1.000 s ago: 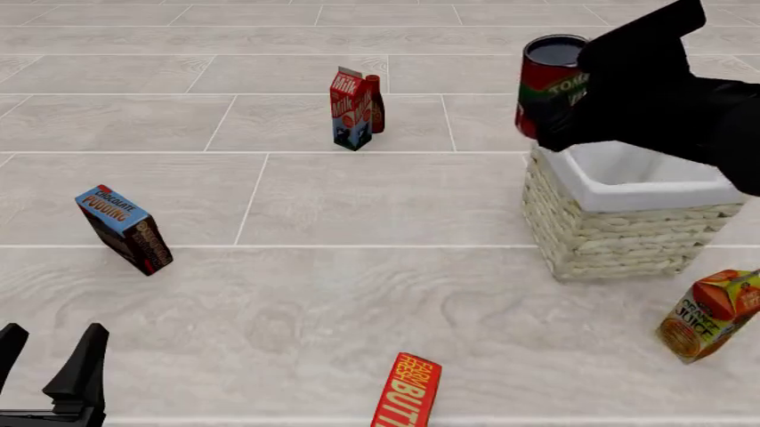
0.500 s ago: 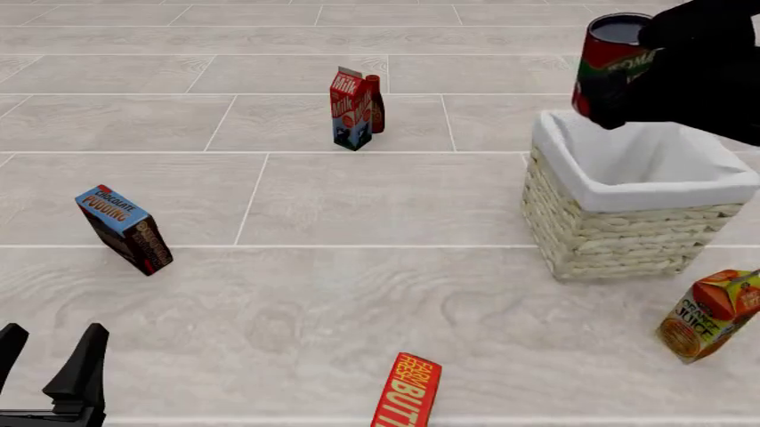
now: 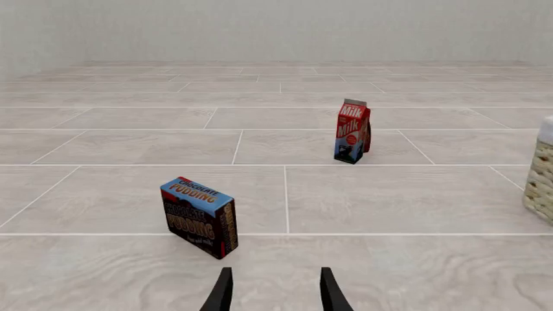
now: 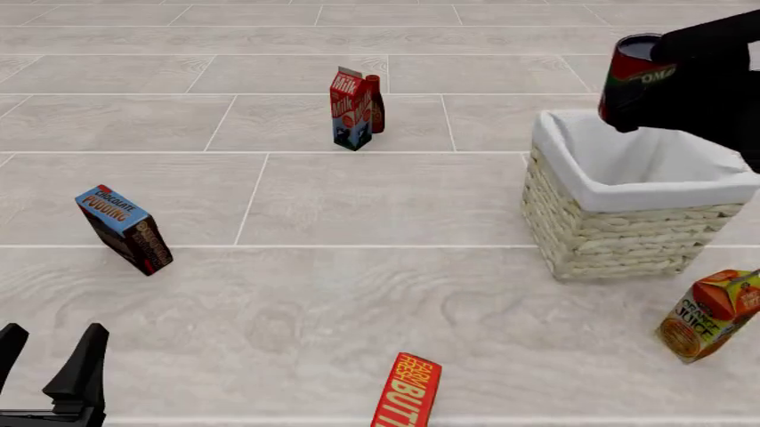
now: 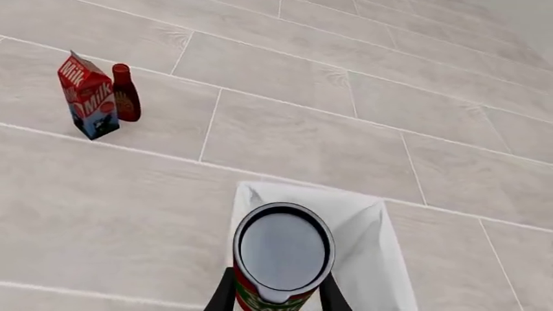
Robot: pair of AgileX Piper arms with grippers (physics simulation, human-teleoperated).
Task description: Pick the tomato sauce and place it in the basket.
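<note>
The tomato sauce can [image 4: 632, 78], red label with white lettering and a dark top, hangs in my right gripper [image 4: 650, 89] above the basket's open top. In the right wrist view the can [image 5: 282, 256] sits between the two fingers, over the white lining. The basket [image 4: 618, 227] is pale woven wicker with a white cloth lining, at the right of the table; its edge shows in the left wrist view [image 3: 542, 181]. My left gripper [image 4: 48, 365] is open and empty at the near left corner, also shown in its wrist view [image 3: 273, 295].
A milk carton [image 4: 347, 108] and a dark red bottle [image 4: 375, 104] stand at the back middle. A chocolate pudding box [image 4: 124, 229] is at the left, a butter box [image 4: 408, 391] at the front, an orange juice carton [image 4: 709, 315] right of the basket's front.
My right gripper has carried the can to the right, from beside the basket's left rim to above its opening. The left arm has not moved.
</note>
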